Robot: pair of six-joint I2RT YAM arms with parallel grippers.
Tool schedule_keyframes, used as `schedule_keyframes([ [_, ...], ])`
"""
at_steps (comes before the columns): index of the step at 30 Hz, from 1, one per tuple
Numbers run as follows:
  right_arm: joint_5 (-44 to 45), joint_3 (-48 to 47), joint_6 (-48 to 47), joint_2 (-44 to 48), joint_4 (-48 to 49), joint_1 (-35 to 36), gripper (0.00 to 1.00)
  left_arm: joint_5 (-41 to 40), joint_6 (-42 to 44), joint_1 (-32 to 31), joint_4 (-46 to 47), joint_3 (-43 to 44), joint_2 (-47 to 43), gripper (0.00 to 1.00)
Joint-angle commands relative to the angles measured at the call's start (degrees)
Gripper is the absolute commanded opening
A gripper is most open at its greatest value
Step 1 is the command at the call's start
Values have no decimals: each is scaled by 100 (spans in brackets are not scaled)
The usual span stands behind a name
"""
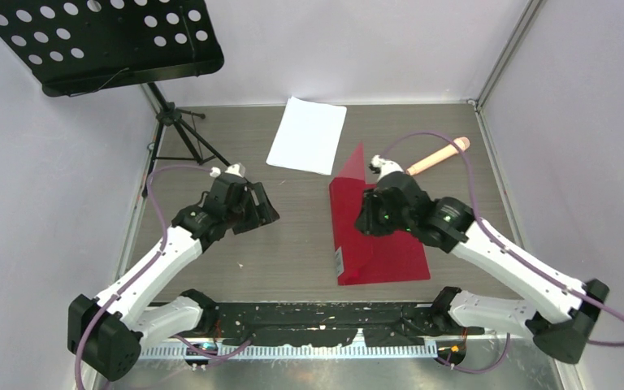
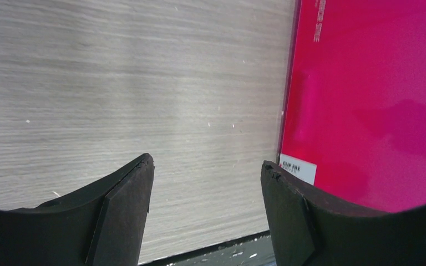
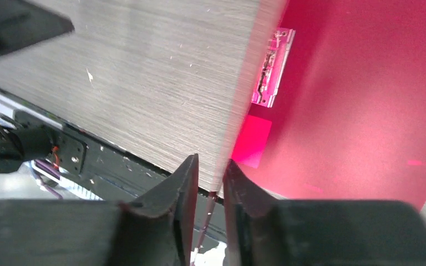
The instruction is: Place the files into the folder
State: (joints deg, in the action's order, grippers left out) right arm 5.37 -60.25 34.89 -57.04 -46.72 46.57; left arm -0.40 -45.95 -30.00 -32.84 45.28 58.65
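Left gripper [image 2: 205, 172]: jaws well apart, holding nothing; it hovers over bare table [image 1: 292, 244] to the left of the folder [image 1: 386, 256], touching neither.
Right gripper [image 3: 211, 172]: jaws drawn almost together, pinched on the thin edge of the folder's front cover, which runs up between its fingers [image 3: 184, 183].
Folder: dark red, lying right of centre on the table, back cover flat, front cover lifted to stand steeply along the left side.
Folder inside: in the right wrist view a metal clip [image 3: 272, 66] sits near the spine and a pink patch [image 3: 252, 141] lies below it.
Label [image 2: 298, 168]: small white sticker at the folder's near left corner, just beyond the left gripper's right finger.
Files [image 1: 307, 135]: white sheets lying flat at the far middle of the table, apart from the folder and from both grippers.
Other things: a black music stand [image 1: 97, 41] at the far left; a peach-coloured rod [image 1: 439, 156] on the table beyond the right arm.
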Motion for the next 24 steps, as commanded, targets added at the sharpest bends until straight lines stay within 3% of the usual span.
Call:
schedule_keyframes([
  [1,154,-442,-197,-644,337,598,38,-84,259,396,-28,425,88,71],
  [2,196,-487,-87,-722,543,819,50,-88,307,463,-69,494,91,72],
  [4,310,-705,35,-991,740,1138,61,-107,453,598,-142,646,84,74],
  [8,708,-1256,173,-1524,1032,1669,73,-81,661,789,-339,1002,80,75],
  [16,960,-1515,-12,-2364,2124,2079,86,-286,1043,1065,-822,1618,-143,76],
  [24,350,-1126,-195,-3615,3853,2155,95,-739,1591,1553,-1474,2608,-610,78],
])
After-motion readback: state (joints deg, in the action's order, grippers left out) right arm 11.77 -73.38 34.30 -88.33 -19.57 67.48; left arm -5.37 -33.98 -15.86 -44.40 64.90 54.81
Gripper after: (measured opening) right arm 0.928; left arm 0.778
